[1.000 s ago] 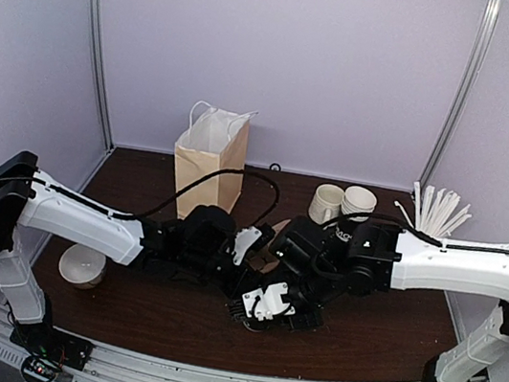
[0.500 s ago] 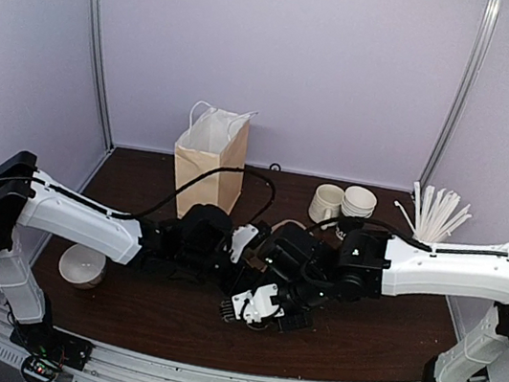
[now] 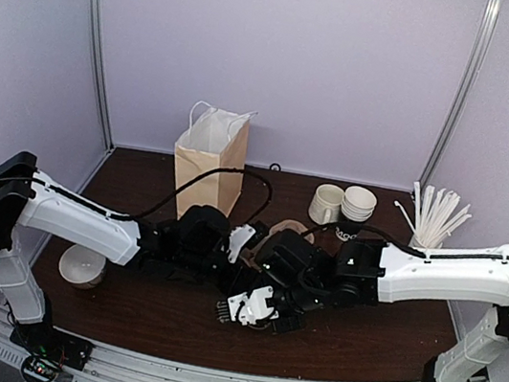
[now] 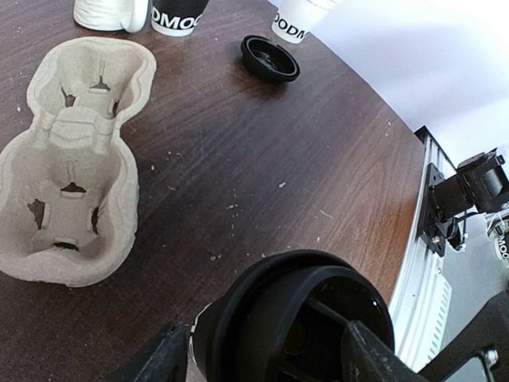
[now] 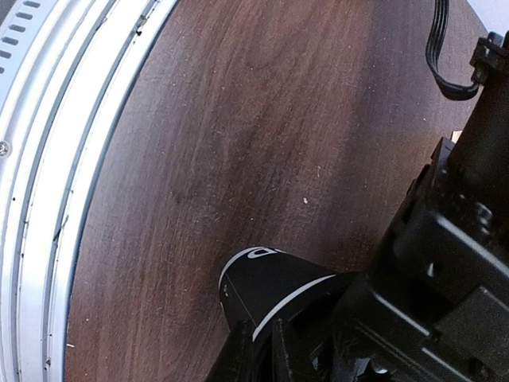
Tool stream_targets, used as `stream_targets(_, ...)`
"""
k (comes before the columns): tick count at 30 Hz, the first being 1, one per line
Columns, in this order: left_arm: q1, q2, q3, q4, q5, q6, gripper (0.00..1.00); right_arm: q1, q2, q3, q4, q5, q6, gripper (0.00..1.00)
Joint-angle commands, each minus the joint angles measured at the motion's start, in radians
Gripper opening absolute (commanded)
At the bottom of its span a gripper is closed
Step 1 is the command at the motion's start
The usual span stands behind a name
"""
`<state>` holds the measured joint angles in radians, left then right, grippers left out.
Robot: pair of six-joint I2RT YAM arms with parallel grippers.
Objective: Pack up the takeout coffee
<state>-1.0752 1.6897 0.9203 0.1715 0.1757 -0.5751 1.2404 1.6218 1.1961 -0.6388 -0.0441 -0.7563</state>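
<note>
The takeout coffee (image 4: 296, 312), black lid on top, sits between the fingers of my left gripper (image 4: 266, 360), which is shut on its sides just above the table. In the right wrist view, its black lower band with white lettering (image 5: 262, 290) points toward the table's front edge. My right gripper (image 5: 266, 354) sits right against the cup, its two fingers almost touching with nothing visibly between them. In the top view both grippers meet at the table's middle front (image 3: 253, 293) and hide the cup.
A moulded pulp cup carrier (image 4: 71, 159) lies behind the cup and shows in the top view as well (image 3: 289, 228). A loose black lid (image 4: 270, 58), a white mug (image 3: 327, 203), stacked cups (image 3: 359, 202) and white sticks (image 3: 437, 212) stand behind. A paper bag (image 3: 209, 157) stands at the back left. A white bowl (image 3: 83, 266) sits at the left.
My right arm has swung left, bringing its gripper up against the left gripper and the cup. Its fingers have closed further. The left arm has stayed put.
</note>
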Motion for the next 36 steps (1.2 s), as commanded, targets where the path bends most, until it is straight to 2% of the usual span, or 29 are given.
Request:
stream_targets(1,-0.011,0.091,-0.072,-0.260,-0.044,0.036,0.68,-0.010,0.170,-0.103,-0.039,0.003,0.013,0.11)
stream_targets(5,-0.010,0.087,-0.067,-0.266,-0.044,0.039,0.68,-0.010,0.171,-0.100,-0.034,0.003,0.019,0.11)
stream_targets(11,-0.011,0.034,-0.032,-0.300,-0.049,0.076,0.68,-0.011,0.009,-0.010,-0.135,-0.066,0.009,0.13)
stream_targets(16,-0.012,-0.043,0.001,-0.305,-0.049,0.113,0.69,-0.015,-0.063,0.085,-0.278,-0.198,0.007,0.21)
stream_targets(22,-0.012,-0.136,0.066,-0.274,-0.030,0.153,0.77,-0.062,-0.099,0.166,-0.453,-0.394,-0.010,0.35)
stream_targets(26,-0.012,-0.182,0.118,-0.259,-0.026,0.200,0.83,-0.145,-0.148,0.194,-0.532,-0.474,-0.009,0.44)
stream_targets(30,-0.011,-0.189,0.186,-0.274,-0.067,0.261,0.86,-0.288,-0.184,0.184,-0.503,-0.534,0.017,0.46)
stream_targets(33,-0.012,-0.166,0.246,-0.353,-0.102,0.259,0.84,-0.395,-0.194,0.183,-0.455,-0.622,0.078,0.46)
stream_targets(36,-0.012,-0.152,0.291,-0.475,-0.155,0.175,0.79,-0.480,-0.206,0.166,-0.367,-0.654,0.191,0.46)
